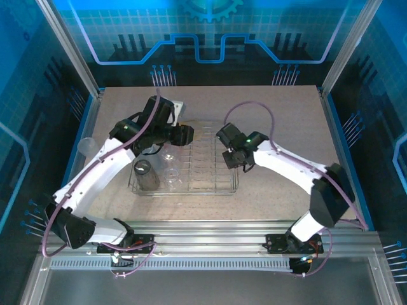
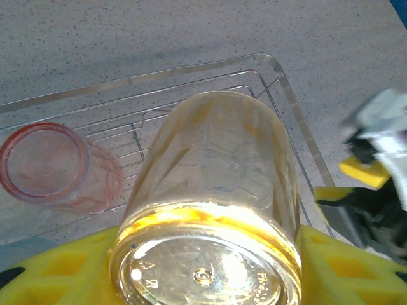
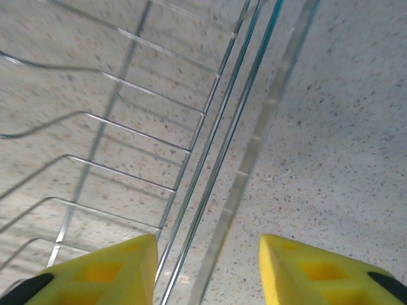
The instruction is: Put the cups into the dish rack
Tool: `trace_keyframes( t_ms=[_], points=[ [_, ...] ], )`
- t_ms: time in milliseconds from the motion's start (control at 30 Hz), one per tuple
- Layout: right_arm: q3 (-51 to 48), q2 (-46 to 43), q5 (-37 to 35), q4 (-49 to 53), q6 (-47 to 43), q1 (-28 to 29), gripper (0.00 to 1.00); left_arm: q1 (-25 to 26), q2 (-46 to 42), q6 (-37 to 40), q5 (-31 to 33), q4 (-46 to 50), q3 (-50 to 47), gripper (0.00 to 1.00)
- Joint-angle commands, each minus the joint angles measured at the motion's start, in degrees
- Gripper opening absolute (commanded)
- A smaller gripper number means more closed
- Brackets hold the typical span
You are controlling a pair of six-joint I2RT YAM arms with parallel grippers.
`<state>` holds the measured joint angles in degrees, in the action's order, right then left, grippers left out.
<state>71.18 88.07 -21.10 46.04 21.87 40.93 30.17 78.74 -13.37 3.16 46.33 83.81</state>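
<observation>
Speckled beige tabletop [image 1: 280, 114], silver wire dish rack [image 1: 203, 192] at centre. Noted left gripper [image 2: 203, 273] clamped on amber translucent tumbler [image 2: 216, 159], base toward wrist, long axis pointing into rack; free prongs judged toward 4 o'clock. Noted right gripper [image 3: 206, 254] spread, empty, over rack's 3 o'clock rim.

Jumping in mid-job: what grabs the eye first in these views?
The amber cup gripped between the left fingers over the dish rack, with a pink cup in the rack beside it. In the top view a dark grey cup sits at the rack's near-left corner. The right fingers are open and empty over the rack's right rim.
</observation>
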Motion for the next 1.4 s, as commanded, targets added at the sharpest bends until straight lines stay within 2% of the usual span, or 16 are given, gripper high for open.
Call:
trace_keyframes(
  t_ms=[0,200,300,400,533,633,733,900,1367],
  points=[
    [1.9,-6.4,2.6,0.6,-0.4,-0.2,0.51,0.4,1.4,0.1,1.3,2.3,3.4,0.35],
    [0.8,-16.5,5.2,-0.8,-0.6,-4.7,0.54,1.3,5.2,0.8,0.8,4.7,8.8,0.34],
    [-2.2,-22.1,5.8,-2.3,-1.0,-9.8,0.54,2.6,8.7,2.2,1.4,7.9,13.1,0.34],
    [-6.3,-27.2,9.4,-3.2,-1.5,-16.8,0.54,4.8,13.6,4.5,2.4,12.3,18.6,0.34],
    [-10.7,-32.2,13.0,-2.5,-2.4,-25.0,0.55,8.9,22.3,9.1,6.7,20.2,27.8,0.35],
    [-13.8,-34.5,15.1,-2.2,-3.0,-28.9,0.55,11.5,29.3,12.0,10.0,25.7,34.7,0.36],
    [-16.2,-36.1,16.5,-1.9,-3.0,-31.1,0.55,13.5,35.4,13.4,13.1,29.4,40.5,0.35],
    [-18.5,-37.1,17.9,-2.1,-3.3,-33.0,0.55,14.9,40.7,15.0,13.0,29.3,44.2,0.38],
    [-20.3,-35.4,20.2,-3.6,-5.9,-36.4,0.56,15.0,48.4,19.5,11.8,26.1,46.7,0.47]
  ],
)
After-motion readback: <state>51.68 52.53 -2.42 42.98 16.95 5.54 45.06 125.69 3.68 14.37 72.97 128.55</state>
